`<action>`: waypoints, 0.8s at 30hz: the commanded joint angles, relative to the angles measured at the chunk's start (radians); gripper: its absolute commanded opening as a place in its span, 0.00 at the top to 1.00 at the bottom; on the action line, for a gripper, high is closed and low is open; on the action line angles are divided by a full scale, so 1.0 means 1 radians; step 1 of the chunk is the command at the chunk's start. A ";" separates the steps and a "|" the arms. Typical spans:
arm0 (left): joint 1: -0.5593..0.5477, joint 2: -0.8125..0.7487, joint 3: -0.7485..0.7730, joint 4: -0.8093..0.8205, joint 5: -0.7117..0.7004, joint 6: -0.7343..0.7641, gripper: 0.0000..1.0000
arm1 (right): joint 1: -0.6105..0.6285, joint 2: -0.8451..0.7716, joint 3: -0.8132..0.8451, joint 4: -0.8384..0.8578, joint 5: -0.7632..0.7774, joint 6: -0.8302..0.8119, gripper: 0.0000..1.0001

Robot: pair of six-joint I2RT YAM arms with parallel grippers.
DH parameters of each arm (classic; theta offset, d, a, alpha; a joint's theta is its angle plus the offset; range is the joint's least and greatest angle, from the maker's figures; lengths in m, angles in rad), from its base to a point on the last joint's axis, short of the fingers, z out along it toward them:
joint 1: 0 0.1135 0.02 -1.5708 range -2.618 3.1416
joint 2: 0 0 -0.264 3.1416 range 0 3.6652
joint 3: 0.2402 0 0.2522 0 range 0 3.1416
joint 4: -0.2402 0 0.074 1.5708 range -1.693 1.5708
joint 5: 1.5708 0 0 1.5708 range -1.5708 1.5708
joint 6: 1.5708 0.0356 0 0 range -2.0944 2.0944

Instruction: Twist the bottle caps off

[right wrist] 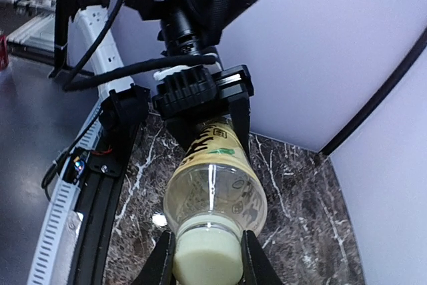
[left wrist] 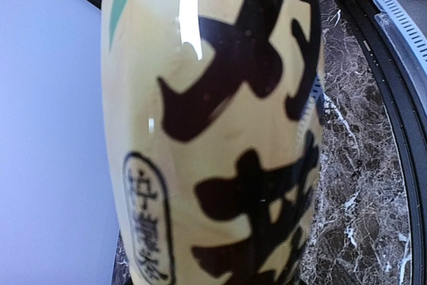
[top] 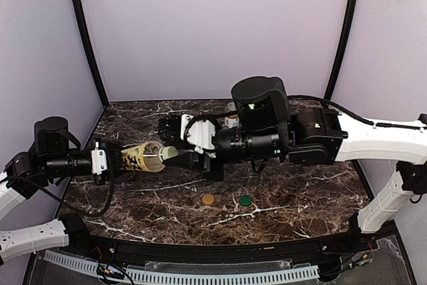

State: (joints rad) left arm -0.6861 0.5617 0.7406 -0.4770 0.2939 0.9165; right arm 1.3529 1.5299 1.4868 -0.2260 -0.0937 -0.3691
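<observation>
The taller yellow-labelled bottle [top: 142,157] is held lying sideways above the left part of the table, its pale green cap [top: 171,153] pointing right. My left gripper [top: 131,158] is shut on its labelled body; the label [left wrist: 220,131] fills the left wrist view and hides the fingers. In the right wrist view the left gripper [right wrist: 210,125] clamps the bottle [right wrist: 215,188]. My right gripper [right wrist: 208,263] is shut on the cap [right wrist: 207,255], one finger on each side. A bit of another bottle [top: 231,119] shows behind the right arm; the rest is hidden.
Two loose caps lie on the dark marble table [top: 300,191] near the front: a tan one [top: 208,199] and a green one [top: 246,200]. The right arm [top: 280,135] stretches across the table's middle. White walls close the back and sides.
</observation>
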 commanded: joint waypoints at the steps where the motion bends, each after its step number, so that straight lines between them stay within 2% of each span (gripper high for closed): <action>1: 0.017 -0.016 0.029 -0.219 0.077 0.021 0.79 | 0.045 -0.140 0.009 -0.185 0.057 -0.417 1.00; 10: 0.017 0.025 0.039 -0.265 0.115 0.067 0.79 | 0.091 -0.095 0.033 -0.278 0.288 -0.755 1.00; 16: 0.017 0.040 0.036 -0.281 0.120 0.083 0.80 | 0.128 -0.035 0.077 -0.283 0.431 -0.986 1.00; 22: 0.017 0.038 0.032 -0.264 0.122 0.079 0.79 | 0.131 -0.018 0.088 -0.218 0.412 -1.017 1.00; 23: 0.017 0.035 0.031 -0.259 0.124 0.077 0.80 | 0.131 -0.027 0.074 -0.190 0.408 -1.019 0.94; 24: 0.017 0.033 0.031 -0.257 0.125 0.074 0.80 | 0.130 -0.035 0.057 -0.161 0.408 -1.020 0.83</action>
State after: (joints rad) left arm -0.6834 0.6140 0.7704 -0.5915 0.4232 0.9745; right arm 1.4906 1.5509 1.5394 -0.4210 0.2100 -1.3285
